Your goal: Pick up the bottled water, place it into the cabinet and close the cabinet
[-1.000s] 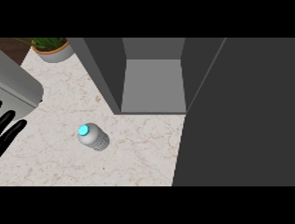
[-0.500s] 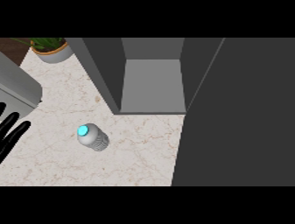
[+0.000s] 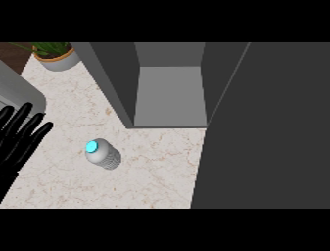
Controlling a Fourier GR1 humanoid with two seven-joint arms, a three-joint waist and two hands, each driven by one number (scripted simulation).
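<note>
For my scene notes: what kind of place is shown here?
Probably a kitchen: a marbled counter, an open grey cabinet standing on it, a water bottle, and a potted plant in the corner.

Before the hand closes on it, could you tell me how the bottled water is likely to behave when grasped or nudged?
The bottled water stands upright on the marble counter, taller than wide, so a sideways nudge may tip it. Its rounded body would probably roll once down. Its sides could slip between fingers. The open left hand is apart from it.

A single all-black hand [image 3: 7, 142] with long, slender, rounded fingers, glossy and unmarked.
</note>
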